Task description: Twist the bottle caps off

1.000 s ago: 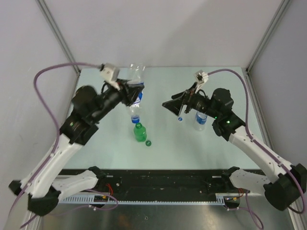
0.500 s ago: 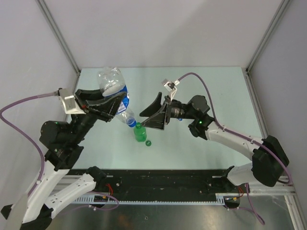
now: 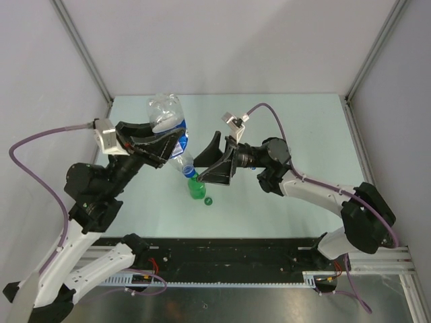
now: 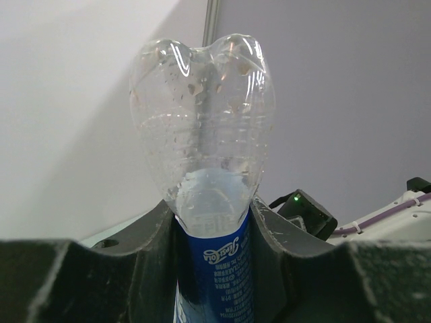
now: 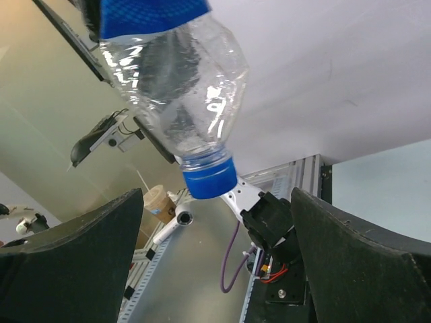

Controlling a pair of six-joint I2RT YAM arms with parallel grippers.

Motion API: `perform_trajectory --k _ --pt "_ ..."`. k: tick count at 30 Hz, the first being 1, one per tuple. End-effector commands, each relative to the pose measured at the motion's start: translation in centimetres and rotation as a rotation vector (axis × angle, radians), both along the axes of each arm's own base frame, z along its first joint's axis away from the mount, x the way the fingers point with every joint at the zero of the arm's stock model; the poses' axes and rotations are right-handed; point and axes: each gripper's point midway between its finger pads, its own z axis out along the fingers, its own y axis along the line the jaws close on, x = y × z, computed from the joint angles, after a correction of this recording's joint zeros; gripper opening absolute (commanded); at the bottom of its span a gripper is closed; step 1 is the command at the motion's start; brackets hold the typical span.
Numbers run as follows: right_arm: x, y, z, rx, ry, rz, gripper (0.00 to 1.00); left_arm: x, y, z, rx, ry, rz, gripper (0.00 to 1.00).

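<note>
left jaws: closed on the clear bottle (image 4: 202,134), clamping it at the blue label (image 4: 219,269), one jaw on each side of the label in the left wrist view.
clear bottle: held up off the counter (image 3: 303,121), over its left-centre part. We note it tilted, base up toward the far left corner, neck pointing down toward the near edge.
blue cap (image 5: 210,176): on the neck of the clear bottle, at its lowest end.
right jaws: spread wide, one on each side of the blue cap, with a gap on both sides in the right wrist view. They grip nothing.
green bottle (image 3: 197,190): upright on the counter, left of the middle between its left and right edges. In the top view the blue cap sits right at its neck, and we cannot tell whether they touch.
green cap (image 3: 208,200): lying on the counter just beside the green bottle, on the side toward the near right corner.
</note>
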Motion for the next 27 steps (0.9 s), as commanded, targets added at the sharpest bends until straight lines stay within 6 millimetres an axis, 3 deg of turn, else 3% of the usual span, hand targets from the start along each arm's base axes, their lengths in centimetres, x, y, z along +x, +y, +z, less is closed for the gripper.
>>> perform_trajectory --k 1,10,17,20,25,27 --pt "0.0 0.4 0.5 0.035 -0.031 0.013 0.94 0.1 -0.4 0.6 -0.018 -0.012 -0.024 0.03" --pt "0.1 0.7 1.6 0.113 -0.037 0.054 0.89 0.6 -1.1 -0.2 -0.003 0.006 -0.038 0.03" --pt "-0.3 0.8 1.9 0.136 -0.042 0.095 0.65 1.1 -1.8 -0.9 0.012 0.021 -0.055 0.03" --pt "-0.8 0.8 1.6 0.125 -0.057 0.115 0.50 1.1 -1.8 -1.0 0.009 0.019 -0.053 0.04" --pt "-1.1 0.9 1.1 0.099 -0.070 0.132 0.09 1.1 -1.4 -1.0 -0.002 0.014 -0.036 0.12" --pt "-1.2 0.9 1.0 0.093 -0.073 0.135 0.02 1.1 -1.3 -1.0 -0.005 0.012 -0.033 0.16"
